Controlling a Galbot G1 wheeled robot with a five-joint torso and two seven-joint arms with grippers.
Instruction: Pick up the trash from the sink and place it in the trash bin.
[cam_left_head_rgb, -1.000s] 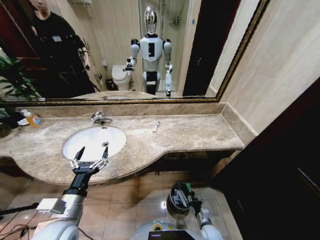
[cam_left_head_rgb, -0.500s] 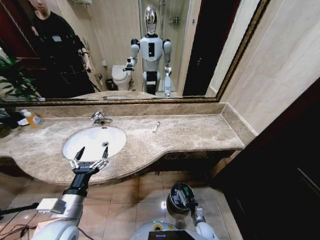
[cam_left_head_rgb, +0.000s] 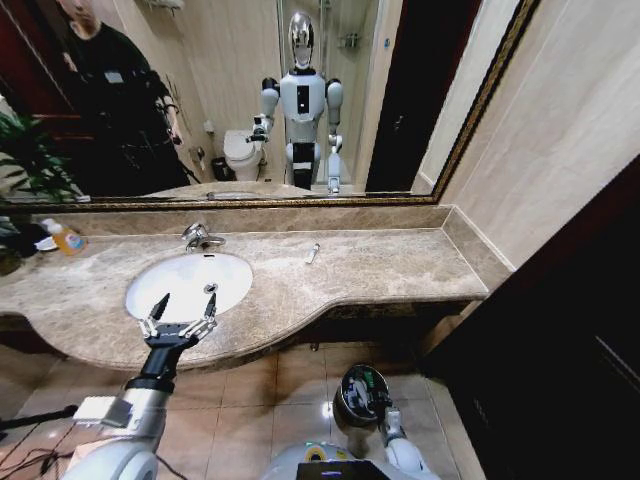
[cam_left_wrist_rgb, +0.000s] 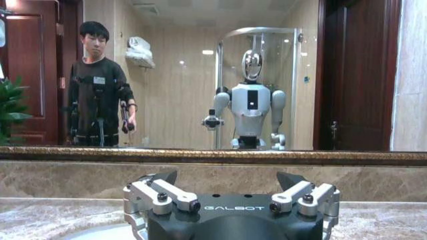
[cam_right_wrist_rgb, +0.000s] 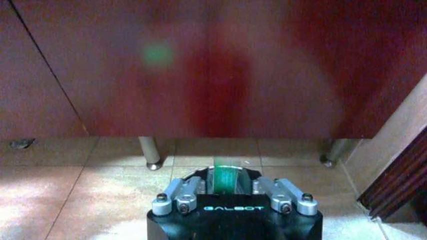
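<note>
While the left gripper (cam_left_head_rgb: 182, 312) hovers with its fingers spread wide over the near rim of the sink (cam_left_head_rgb: 190, 282), exactly where it was a second ago, the right gripper (cam_left_head_rgb: 372, 388) has moved down toward the trash bin. A second ago it reached out over the trash bin (cam_left_head_rgb: 357, 392) on the floor tiles; now it sits lower, at the bin's opening. Seen from the right wrist, its fingers are clenched on a small green piece of trash (cam_right_wrist_rgb: 227, 179), which stands up between them. A slim white tube (cam_left_head_rgb: 312, 254) lies on the marble bench (cam_left_head_rgb: 380, 265) to the right of the basin, well apart from both grippers and unmoved. The chrome tap (cam_left_head_rgb: 198, 236) stands at the back of the basin, and an orange-labelled bottle (cam_left_head_rgb: 64, 237) rests at the far left of the bench, also unchanged.
</note>
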